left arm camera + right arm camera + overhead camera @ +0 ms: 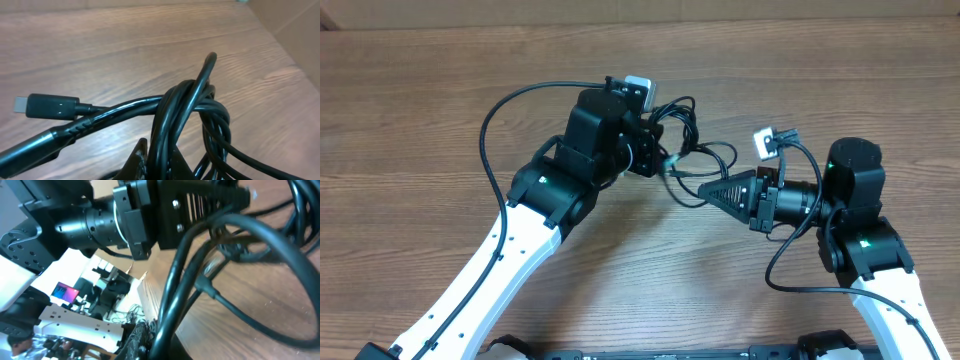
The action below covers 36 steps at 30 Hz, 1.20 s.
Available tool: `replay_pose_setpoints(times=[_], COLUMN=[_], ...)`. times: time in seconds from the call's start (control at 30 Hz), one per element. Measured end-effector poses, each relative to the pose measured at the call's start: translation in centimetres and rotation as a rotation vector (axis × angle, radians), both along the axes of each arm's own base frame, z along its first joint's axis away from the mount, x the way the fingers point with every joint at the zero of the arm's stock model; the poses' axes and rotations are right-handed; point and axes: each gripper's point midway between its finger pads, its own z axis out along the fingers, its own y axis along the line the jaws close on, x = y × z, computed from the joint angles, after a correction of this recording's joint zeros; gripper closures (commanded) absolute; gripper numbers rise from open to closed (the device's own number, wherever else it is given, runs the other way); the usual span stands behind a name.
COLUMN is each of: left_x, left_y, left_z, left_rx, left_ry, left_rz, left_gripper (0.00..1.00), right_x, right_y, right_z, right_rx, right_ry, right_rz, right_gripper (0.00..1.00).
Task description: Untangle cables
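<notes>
The cables (692, 150) are a bunch of thin black cords looped between my two grippers above the wooden table. My left gripper (660, 158) is shut on the bunch. In the left wrist view the coiled cables (192, 107) rise from between the fingers (136, 159), and a connector plug (45, 106) sticks out at the left. My right gripper (708, 190) points left and is shut on a strand just below the bunch. In the right wrist view that strand (180, 285) runs up from the pinch (159, 341) toward the left gripper (190, 202).
The wooden table (440, 90) lies bare around the arms. A thicker black arm cable (492, 115) arcs out left of the left arm. Another loops beside the right arm (782, 265). The arms' white links reach to the front edge.
</notes>
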Motion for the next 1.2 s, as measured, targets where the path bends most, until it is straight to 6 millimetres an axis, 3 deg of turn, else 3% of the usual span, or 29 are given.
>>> replay_pose_setpoints(times=[0.33, 0.5, 0.57, 0.7, 1.03, 1.07, 1.1, 1.17, 1.2], left_x=[0.8, 1.7, 1.7, 1.1, -0.9, -1.1, -1.3, -1.6, -1.7], left_y=[1.2, 2.8, 3.4, 4.0, 2.7, 2.6, 2.6, 2.6, 2.9], left_z=[-0.1, 0.1, 0.8, 2.4, 4.2, 4.2, 4.2, 4.6, 4.8], left_rx=[0.08, 0.133, 0.143, 0.158, 0.155, 0.156, 0.157, 0.152, 0.151], left_ry=[-0.053, -0.086, -0.109, -0.157, -0.222, -0.22, -0.22, -0.227, -0.232], left_rz=[0.036, 0.125, 0.148, 0.142, -0.02, -0.03, -0.041, -0.046, -0.038], left_gripper=[0.96, 0.96, 0.96, 0.96, 0.96, 0.96, 0.96, 0.96, 0.96], right_x=[-0.6, -0.2, 0.0, 0.6, 1.9, 1.9, 2.0, 2.2, 2.2], right_y=[-0.1, -1.0, -1.8, -2.8, -5.1, -5.4, -5.6, -6.2, -6.3], right_z=[-1.1, -4.3, -6.1, -7.6, -9.9, -10.2, -10.5, -11.0, -11.1], right_rx=[-0.012, -0.109, -0.171, -0.242, -0.366, -0.38, -0.392, -0.417, -0.423], right_ry=[0.086, 0.252, 0.316, 0.347, 0.376, 0.389, 0.398, 0.417, 0.422], right_rz=[0.003, -0.11, -0.179, -0.262, -0.422, -0.443, -0.459, -0.5, -0.51], right_gripper=[0.95, 0.95, 0.95, 0.93, 0.9, 0.86, 0.63, 0.41, 0.24])
